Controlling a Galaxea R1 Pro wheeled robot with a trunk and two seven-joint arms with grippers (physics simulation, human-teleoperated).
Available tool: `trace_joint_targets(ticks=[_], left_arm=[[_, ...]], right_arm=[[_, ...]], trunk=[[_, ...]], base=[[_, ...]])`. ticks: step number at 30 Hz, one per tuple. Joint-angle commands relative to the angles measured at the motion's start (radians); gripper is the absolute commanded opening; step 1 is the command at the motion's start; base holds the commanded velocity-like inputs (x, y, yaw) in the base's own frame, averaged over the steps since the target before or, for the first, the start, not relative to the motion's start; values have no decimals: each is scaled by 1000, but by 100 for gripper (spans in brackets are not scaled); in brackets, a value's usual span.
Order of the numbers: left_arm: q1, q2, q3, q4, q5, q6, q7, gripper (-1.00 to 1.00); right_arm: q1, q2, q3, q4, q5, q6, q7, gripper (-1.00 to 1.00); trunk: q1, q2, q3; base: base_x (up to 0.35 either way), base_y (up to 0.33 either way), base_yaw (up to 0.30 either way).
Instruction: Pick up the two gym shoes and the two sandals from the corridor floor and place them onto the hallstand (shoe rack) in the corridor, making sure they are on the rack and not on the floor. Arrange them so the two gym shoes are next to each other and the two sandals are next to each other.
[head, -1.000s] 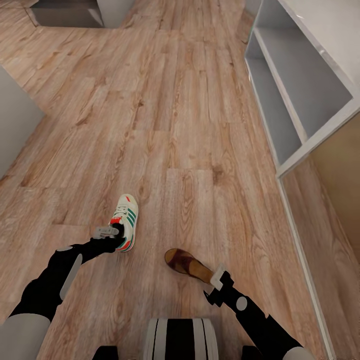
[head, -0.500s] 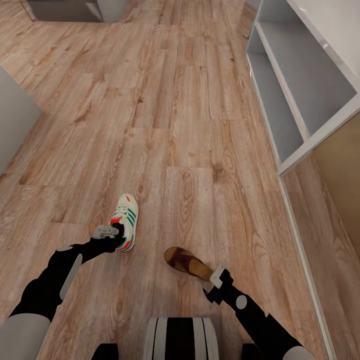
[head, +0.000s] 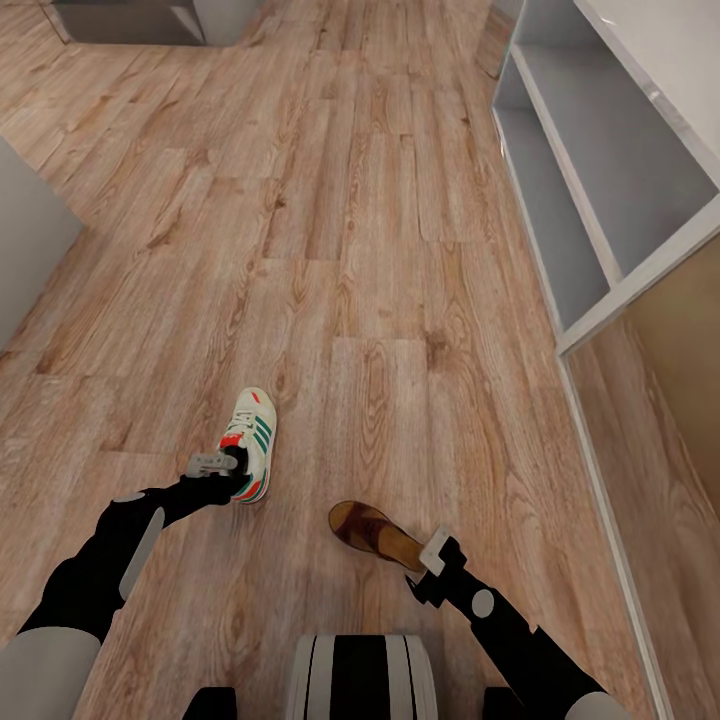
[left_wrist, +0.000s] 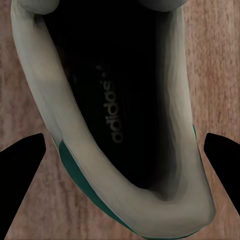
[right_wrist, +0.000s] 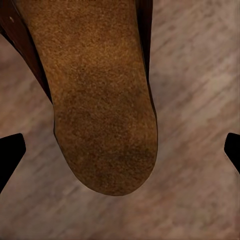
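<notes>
Head view has our left gripper (head: 222, 463) partly closed on the gym shoe's (head: 252, 440) heel, holding it, and our right gripper (head: 432, 556) open wider above the sandal's (head: 375, 530) heel, so we'd drop straight down before squeezing.

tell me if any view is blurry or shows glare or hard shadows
Head view: even flat light, no glare, no hard shadows around the gym shoe or sandal; the hallstand looks stretched toward the corner. Left wrist view: shoe opening dark, its rim soft. Right wrist view: sandal insole grainy, floor planks smeared.
</notes>
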Motion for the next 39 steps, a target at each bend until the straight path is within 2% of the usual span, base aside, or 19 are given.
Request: trace_joint_targets(ticks=[1, 28, 31, 39], left_arm=[[0, 0, 1, -1, 10, 10, 0, -100], [0, 0, 6, -1, 12, 10, -1, -100], [-1, 0, 6, -1, 12, 11, -1, -100], [-2, 0, 7, -2, 12, 11, -2, -100]], right_arm=[[0, -1, 2, -3, 9, 6, 2, 100], [0, -1, 1, -3, 8, 7, 2, 100], [0, -1, 1, -3, 6, 7, 2, 100], [0, -1, 1, -3, 4, 8, 2, 100]], trunk=[[0, 0, -1], [0, 0, -1], [1, -1, -15], [1, -1, -21]], base=[[6, 0, 0], [15, 7, 0], [0, 0, 0], [0, 0, 0]])
